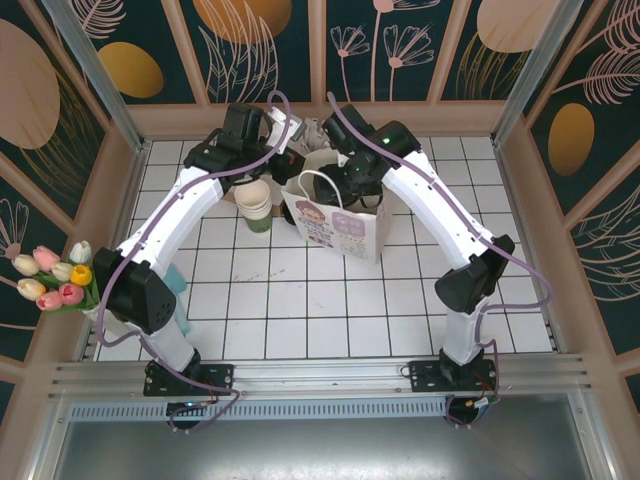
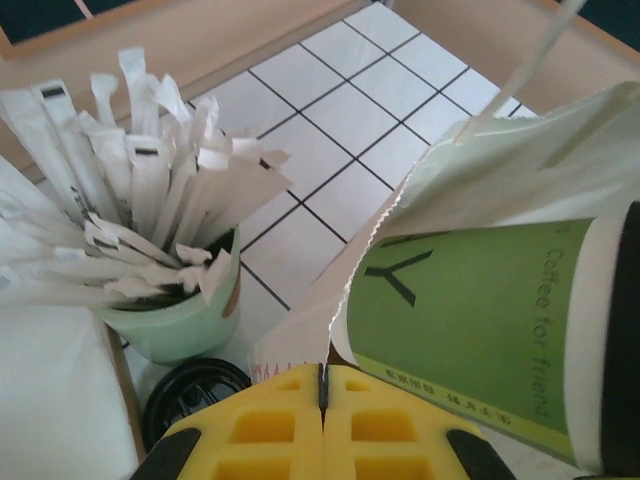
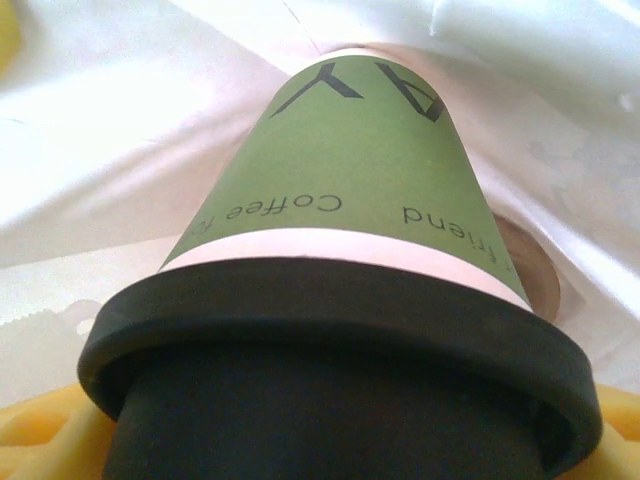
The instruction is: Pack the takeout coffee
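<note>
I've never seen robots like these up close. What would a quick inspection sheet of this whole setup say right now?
Surface: white tiled table with dark grout lines.
Job's things: takeout coffee, lidded, base poking into the open paper bag.
Clutter: stack of cream cups; pale green cup full of wrapped sticks; black lid; tulips.
Grippers: left gripper, jaws shut, apparently pinching the bag's rim; right gripper, jaws clamped on the coffee's lid end.
Cables: purple cables run along both arms in loose loops.
Surroundings: leaf-patterned wall panels; metal rail at the near edge.
</note>
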